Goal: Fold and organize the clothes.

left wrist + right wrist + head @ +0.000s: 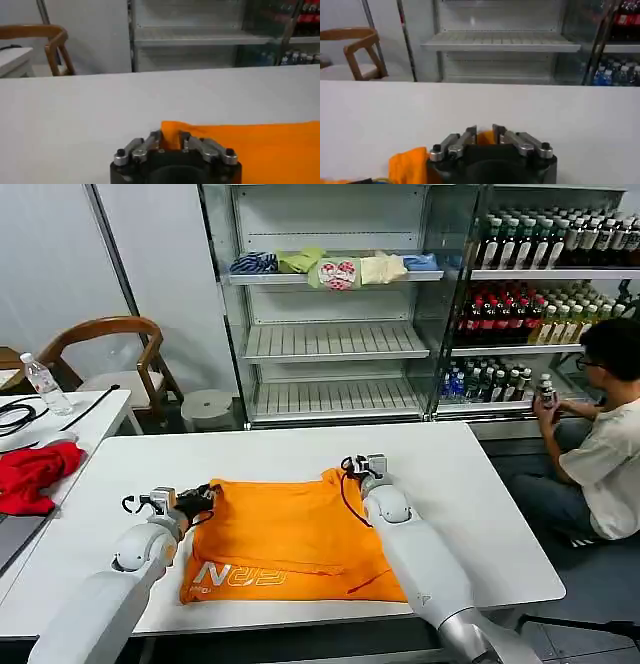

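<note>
The orange T-shirt [290, 539] lies partly folded on the white table [480, 514], its pale lettering near the front edge. My left gripper [203, 500] is shut on the shirt's far left corner; in the left wrist view orange cloth [172, 135] sits pinched between the fingers of that gripper [171, 140]. My right gripper [352, 469] is shut on the far right corner, and the right wrist view shows orange fabric [486, 136] clamped between its jaws [485, 134].
A red cloth [35, 474] lies on a side table at left with a water bottle [42, 384] and cables. Behind the table stand an open shelf unit [335, 334] with small garments, a drinks cooler, a wooden chair [105, 364] and a seated person [600, 444] at right.
</note>
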